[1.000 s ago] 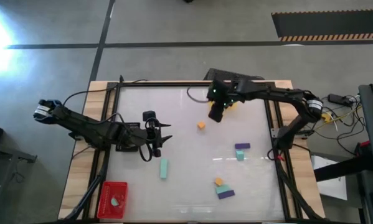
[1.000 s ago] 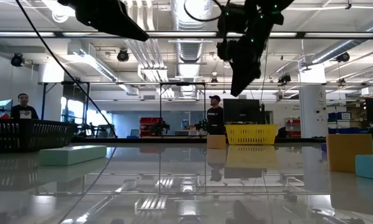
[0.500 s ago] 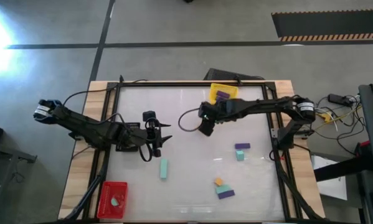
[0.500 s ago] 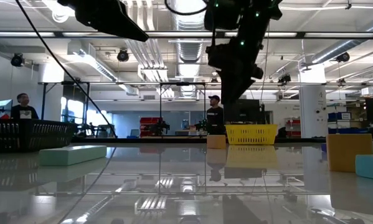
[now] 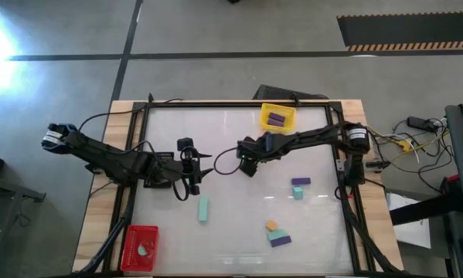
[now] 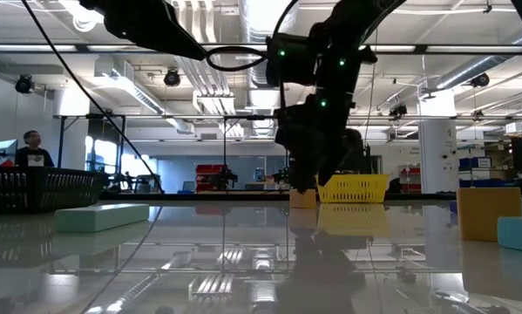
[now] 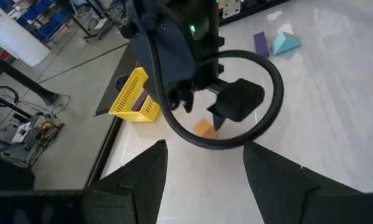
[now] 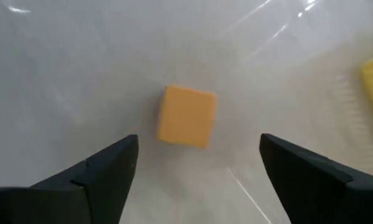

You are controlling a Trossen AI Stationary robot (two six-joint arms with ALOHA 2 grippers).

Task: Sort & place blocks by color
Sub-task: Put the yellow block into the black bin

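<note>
High view: right end effector (image 5: pixel 248 165) reaches to mid-table (image 5: pixel 223 232), over the orange cube, which is hidden beneath it here. Yellow tray (image 5: pixel 278 118) at the far edge holds two purple bars (image 5: pixel 276 119). Red tray (image 5: pixel 138 249) sits at the near left corner. A mint-teal bar (image 5: pixel 203 208) lies near the left end effector (image 5: pixel 198 176), whose fingers are spread and empty.

Low view: right end effector hangs just above the orange cube (image 6: pixel 302 198), yellow tray behind.

Left wrist view: orange cube (image 7: pixel 203 129) lies below the right end effector.

Right wrist view: fingers (image 8: pixel 93 180) spread wide, released; orange cube (image 8: pixel 186 116) rests on the table between them, untouched.
</note>
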